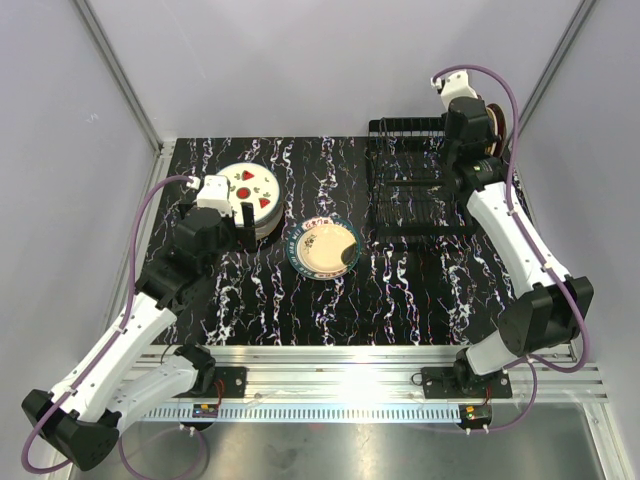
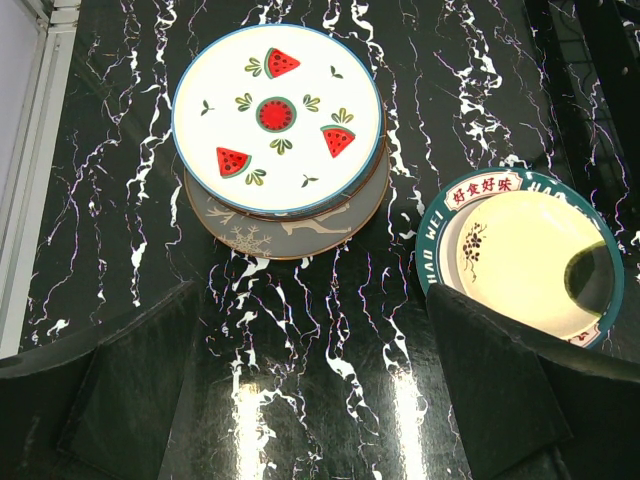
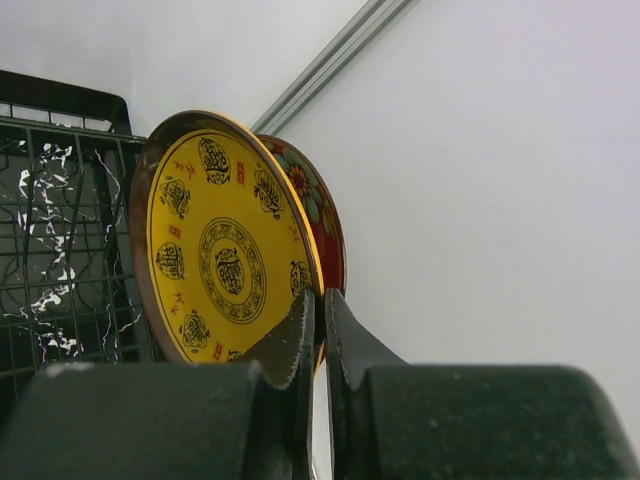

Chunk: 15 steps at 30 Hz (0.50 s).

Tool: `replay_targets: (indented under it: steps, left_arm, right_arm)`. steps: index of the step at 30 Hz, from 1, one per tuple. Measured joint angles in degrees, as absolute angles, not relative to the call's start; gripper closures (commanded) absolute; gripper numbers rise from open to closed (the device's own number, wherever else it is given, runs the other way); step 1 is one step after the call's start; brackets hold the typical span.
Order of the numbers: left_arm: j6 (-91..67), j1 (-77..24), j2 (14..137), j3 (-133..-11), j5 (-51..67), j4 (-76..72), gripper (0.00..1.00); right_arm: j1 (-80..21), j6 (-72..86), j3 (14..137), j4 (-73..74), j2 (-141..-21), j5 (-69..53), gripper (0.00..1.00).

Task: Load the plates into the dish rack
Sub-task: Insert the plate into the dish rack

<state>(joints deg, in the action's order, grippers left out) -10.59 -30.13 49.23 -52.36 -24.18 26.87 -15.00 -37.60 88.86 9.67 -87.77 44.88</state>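
A stack of plates topped by a white watermelon plate [image 1: 250, 188] [image 2: 278, 118] sits at the table's back left, with a grey snowflake plate [image 2: 270, 228] under it. A teal-rimmed plate with a smaller cream plate [image 1: 322, 247] [image 2: 525, 255] on top lies to its right. My left gripper [image 1: 243, 222] [image 2: 320, 400] is open and empty, hovering just in front of the stack. My right gripper [image 1: 487, 135] [image 3: 320, 310] is shut on the rim of a yellow plate, with a red floral plate behind it. It holds the plate on edge above the right end of the black wire dish rack [image 1: 415, 190] [image 3: 60, 200].
The rack stands at the back right of the black marbled table [image 1: 300, 310]. Enclosure walls and metal posts [image 1: 115, 70] close in the left, back and right sides. An aluminium rail [image 1: 340, 360] runs along the front edge by the arm bases.
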Motion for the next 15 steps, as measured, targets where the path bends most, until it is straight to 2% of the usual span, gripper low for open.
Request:
replay_targets:
  steps: [15]
  left_arm:
    - [-10.59, -30.50, 49.25, -52.36, -24.18, 26.87, 0.01]
  right_arm:
    - [-14.68, -37.06, 87.70, 9.13, -89.36, 44.29, 1.00]
